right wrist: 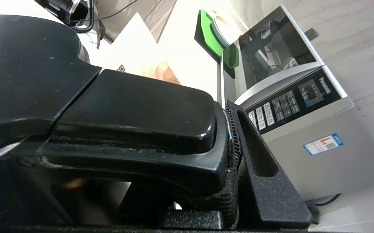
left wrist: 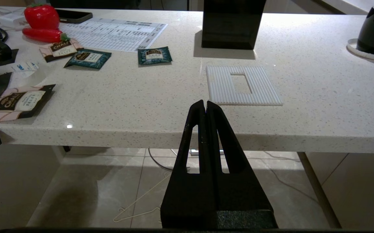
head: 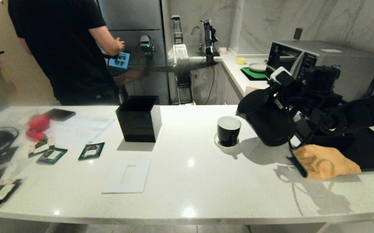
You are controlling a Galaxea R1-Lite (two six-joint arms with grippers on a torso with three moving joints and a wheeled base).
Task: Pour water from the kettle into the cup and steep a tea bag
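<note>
tea bags [head: 91, 151]: sealed packets, flat near counter's left edge; none opened, steeping not started
left gripper [left wrist: 205, 106]: parked higher than counter's front edge, jaws pressed together, empty
cup [head: 228, 130]: on white saucer [head: 217, 142], mid-counter right of centre; inside looks white, water not discernible
kettle [head: 266, 118]: just right of cup, tipped, lip toward cup; no stream seen
right gripper [right wrist: 229, 152]: clamped on kettle handle
progress: kettle picked up, pour apparently starting; pour, set-down, bag left
</note>
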